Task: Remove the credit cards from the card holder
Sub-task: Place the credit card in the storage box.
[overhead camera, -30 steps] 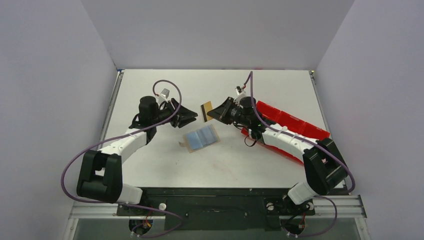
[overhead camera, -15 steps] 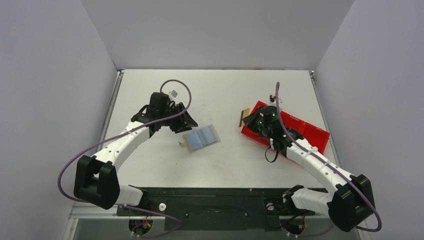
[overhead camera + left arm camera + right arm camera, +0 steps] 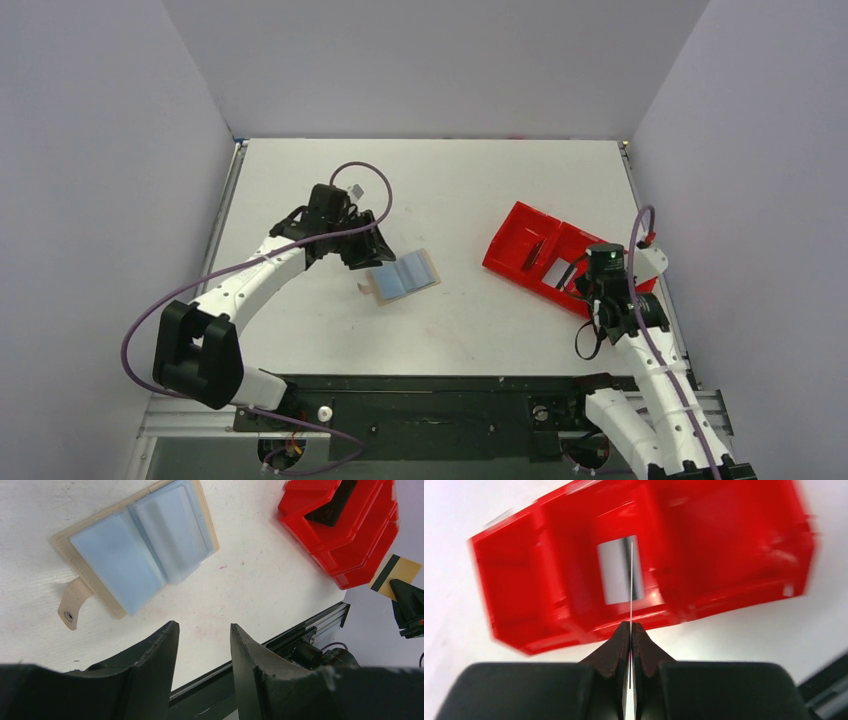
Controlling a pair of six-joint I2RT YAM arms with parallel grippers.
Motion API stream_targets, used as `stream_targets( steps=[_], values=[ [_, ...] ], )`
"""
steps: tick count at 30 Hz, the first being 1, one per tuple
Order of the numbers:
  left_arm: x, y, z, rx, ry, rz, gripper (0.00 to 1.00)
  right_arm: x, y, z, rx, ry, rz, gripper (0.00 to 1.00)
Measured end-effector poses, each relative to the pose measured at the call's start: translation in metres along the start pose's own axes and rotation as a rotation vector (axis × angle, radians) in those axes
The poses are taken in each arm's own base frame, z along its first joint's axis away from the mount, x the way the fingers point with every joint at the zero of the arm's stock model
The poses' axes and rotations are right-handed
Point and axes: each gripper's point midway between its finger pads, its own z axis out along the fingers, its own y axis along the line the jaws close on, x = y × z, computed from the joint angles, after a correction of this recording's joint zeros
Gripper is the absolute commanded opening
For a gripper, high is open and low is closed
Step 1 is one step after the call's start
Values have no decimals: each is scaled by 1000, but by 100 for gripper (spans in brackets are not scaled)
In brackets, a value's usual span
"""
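One card holder (image 3: 405, 273) is seen open on the tabletop (image 3: 450, 180) from above. At the left wrist, the left gripper (image 3: 200, 629) is spread just beside it. At the right wrist, a credit card (image 3: 631, 580) is pinched edge-on by the right gripper (image 3: 631, 627) over the red tray (image 3: 724, 540).

A red plastic tray (image 3: 508, 232) with several compartments lies slanted on the right part of the white desk (image 3: 450, 180), and in the right wrist view it is blurred and fills the upper half of the frame. Pale lilac walls (image 3: 110, 150) close the desk on three sides. A black plate (image 3: 430, 395) on a metal rail runs along the bottom edge.
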Motion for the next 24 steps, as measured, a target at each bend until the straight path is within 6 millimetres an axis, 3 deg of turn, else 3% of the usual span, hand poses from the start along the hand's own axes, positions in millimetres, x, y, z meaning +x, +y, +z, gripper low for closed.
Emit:
stream_targets(
  steps=[5, 10, 15, 24],
  values=[
    [4, 1, 1, -7, 15, 14, 40, -16, -60, -1, 218, -33, 51, 0],
    [5, 2, 1, -10, 17, 15, 40, -35, -96, -10, 357, -59, 86, 0],
    [5, 3, 2, -16, 15, 14, 40, -41, -111, -11, 422, -48, 79, 0],
    [3, 6, 9, -32, 31, 8, 40, -32, -112, 2, 468, 53, 21, 0]
  ],
)
